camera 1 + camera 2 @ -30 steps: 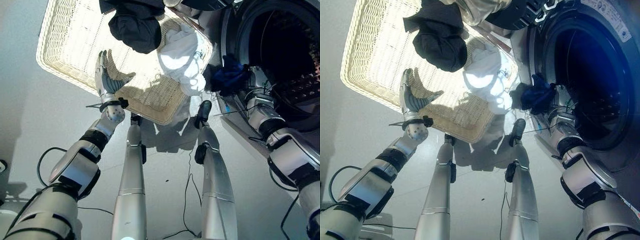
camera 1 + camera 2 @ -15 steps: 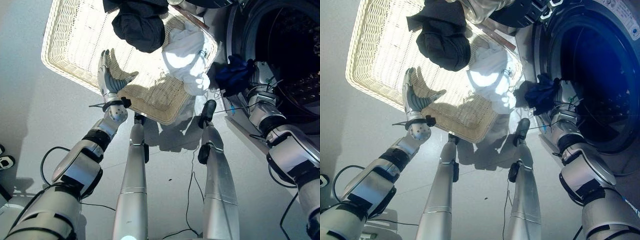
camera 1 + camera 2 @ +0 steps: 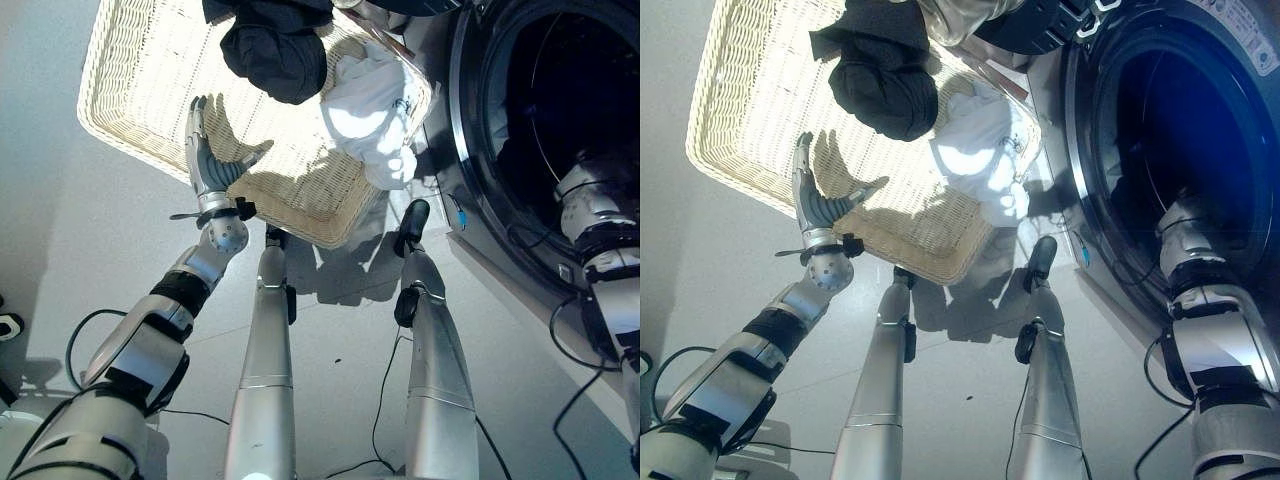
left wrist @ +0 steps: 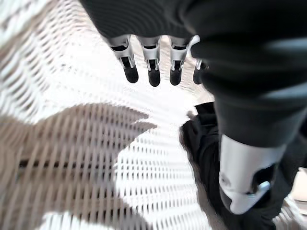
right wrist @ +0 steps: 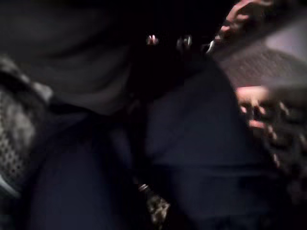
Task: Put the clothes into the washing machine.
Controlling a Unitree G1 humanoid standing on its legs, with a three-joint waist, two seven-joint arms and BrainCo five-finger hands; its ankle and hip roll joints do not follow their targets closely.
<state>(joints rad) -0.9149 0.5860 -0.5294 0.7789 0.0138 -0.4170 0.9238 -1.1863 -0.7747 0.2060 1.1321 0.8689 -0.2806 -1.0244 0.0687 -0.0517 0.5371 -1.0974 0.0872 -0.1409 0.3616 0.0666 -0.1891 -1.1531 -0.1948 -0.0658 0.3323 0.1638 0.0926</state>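
Right arm now inside washing machine (image 3: pixel 520 130), grey floor (image 3: pixel 60 230)

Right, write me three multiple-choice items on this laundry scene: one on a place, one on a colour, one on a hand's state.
1. Where does the right arm reach?
A. Into the washing machine's drum
B. Into the wicker basket
C. Down to the floor

2. What colour is the garment draped over the basket's corner nearest the washing machine?
A. Red
B. White
C. Yellow

3. How is the left hand?
A. Curled round the black garment
B. Pinching the basket's rim
C. Open, holding nothing

Answers:
1. A: the right arm passes through the washing machine door into the dark drum, its hand hidden inside.
2. B: the white garment hangs over that corner of the wicker basket; the black garment lies at the far edge.
3. C: the left hand is over the basket with straight fingers, nothing between them.
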